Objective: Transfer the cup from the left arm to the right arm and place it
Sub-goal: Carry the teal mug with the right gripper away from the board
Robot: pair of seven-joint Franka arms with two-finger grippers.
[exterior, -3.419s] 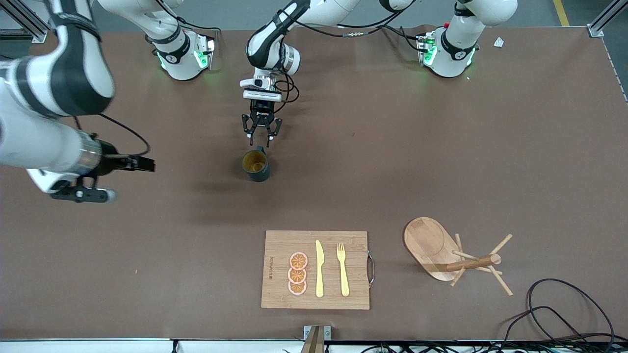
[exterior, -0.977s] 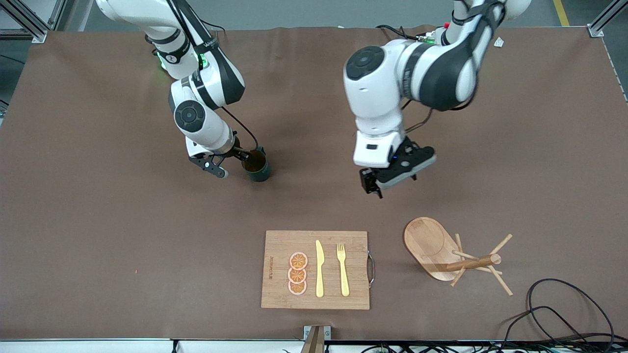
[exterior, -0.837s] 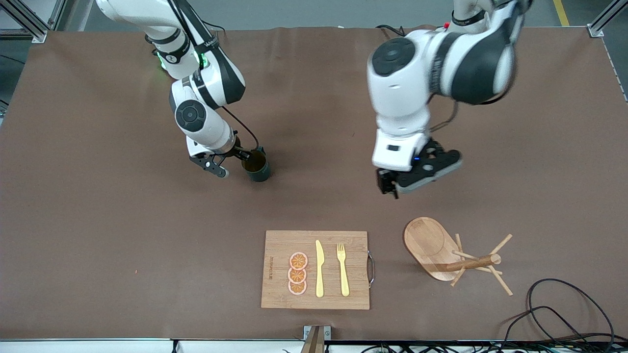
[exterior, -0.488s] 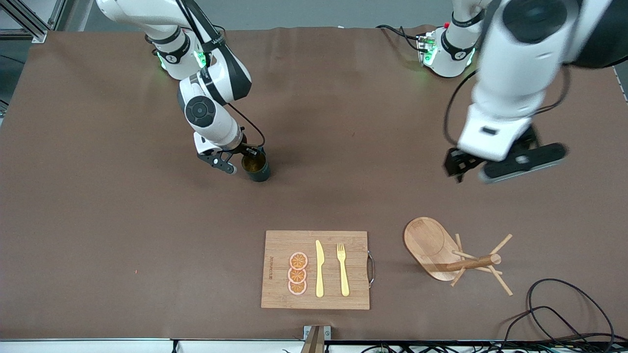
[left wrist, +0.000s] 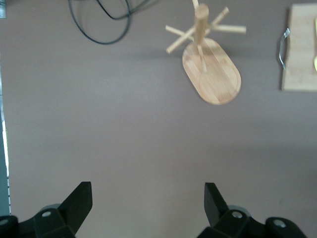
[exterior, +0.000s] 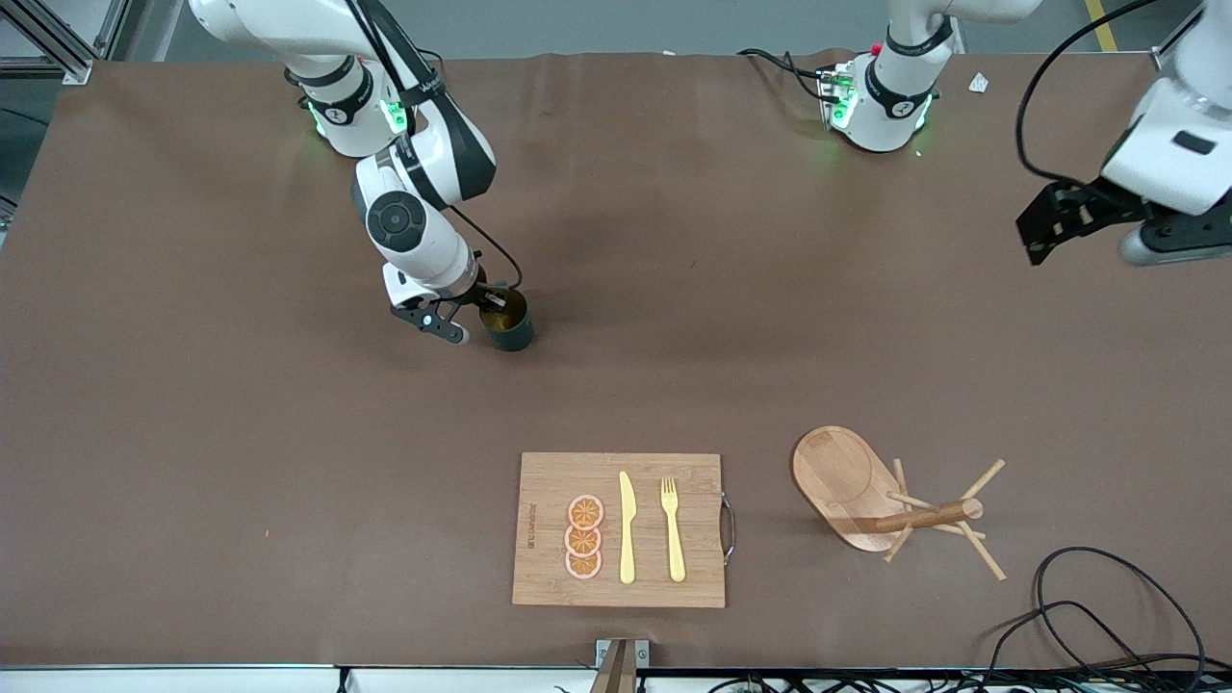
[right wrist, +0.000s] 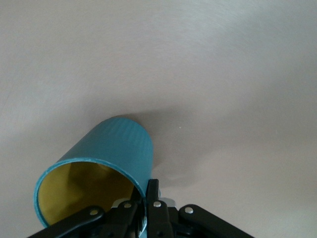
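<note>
the left gripper (exterior: 1035, 231) had swung away toward its own end of the table, jaws wide and empty. the right gripper (exterior: 478, 309) had pinched shut on the rim of the cup (exterior: 507, 320), a ribbed teal cylinder, ochre inside, standing upright mid-table on the matte brown tabletop (exterior: 241, 433).

The cutting board (exterior: 619, 529) lies on the tabletop (exterior: 241, 433) at the edge nearest the front camera. On it lie fruit slices (exterior: 583, 537), a knife (exterior: 627, 527) and a fork (exterior: 672, 528), side by side. The mug tree (exterior: 881, 499) stands beside the board, toward the left arm's end. The cup (exterior: 507, 320) stands farther from the camera than the board, toward the right arm's end. A cable (exterior: 1107, 602) lies beside the mug tree, toward the left arm's end of the tabletop.
</note>
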